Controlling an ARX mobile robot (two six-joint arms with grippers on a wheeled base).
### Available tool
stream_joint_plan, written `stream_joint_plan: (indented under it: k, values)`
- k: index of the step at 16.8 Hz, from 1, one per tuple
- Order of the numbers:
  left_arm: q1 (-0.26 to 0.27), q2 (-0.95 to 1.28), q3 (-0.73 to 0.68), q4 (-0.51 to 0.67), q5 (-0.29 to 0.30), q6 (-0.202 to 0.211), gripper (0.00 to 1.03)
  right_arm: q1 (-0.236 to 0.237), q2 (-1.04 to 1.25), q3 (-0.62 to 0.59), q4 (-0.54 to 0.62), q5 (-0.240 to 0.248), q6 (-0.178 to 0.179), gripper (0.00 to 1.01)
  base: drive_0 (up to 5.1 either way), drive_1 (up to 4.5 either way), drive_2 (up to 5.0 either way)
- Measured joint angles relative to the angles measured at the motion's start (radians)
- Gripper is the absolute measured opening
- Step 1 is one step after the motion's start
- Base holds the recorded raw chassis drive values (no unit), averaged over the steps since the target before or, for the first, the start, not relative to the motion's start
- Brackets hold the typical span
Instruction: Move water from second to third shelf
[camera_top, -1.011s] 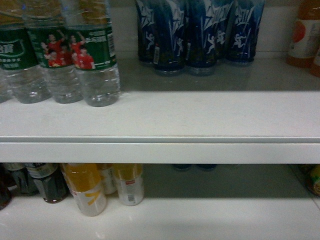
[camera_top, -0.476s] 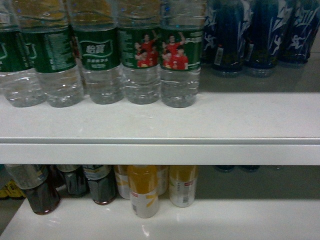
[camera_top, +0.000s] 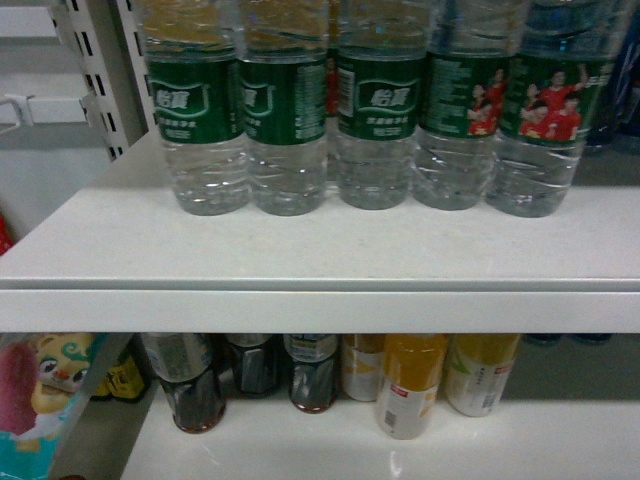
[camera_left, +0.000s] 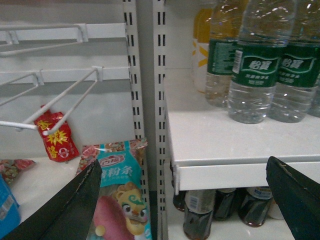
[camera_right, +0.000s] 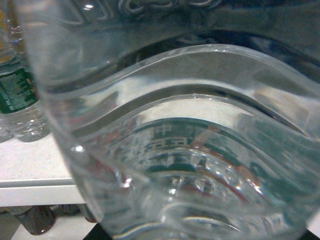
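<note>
Meanwhile, left pincer (camera_left: 185, 200) gapes before shelf (camera_left: 225, 145); water (camera_right: 190, 150) hides right pincer's state.

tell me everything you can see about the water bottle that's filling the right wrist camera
The water bottle fills nearly the whole right wrist view, very close to the lens. It is clear, ribbed plastic with wavy moulded ridges, holding colourless water. Through the wall, a dark green label with white characters and some red shows, distorted. Behind it on the left stands another green-labelled bottle on the white shelf. Whether the right gripper holds it cannot be seen.
</note>
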Motion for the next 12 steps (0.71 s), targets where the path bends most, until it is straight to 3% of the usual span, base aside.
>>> stream_joint_plan:
  k: [4,7,12]
  values:
    - [0.000,0.000,0.000,0.001,0.000,0.000,0.98,0.000,0.000,0.000,0.002,0.000,0.000,0.39,-5.0,2.47,2.5]
    - [-0.001,0.000,0.000,0.000,-0.005,0.000,0.98,0.002,0.000,0.000,0.007,-0.022,0.000,0.39,0.0,0.00,0.0]
    - [-0.001,0.000,0.000,0.000,0.000,0.000,0.98,0.000,0.000,0.000,0.001,0.000,0.000,0.39,0.0,0.00,0.0]
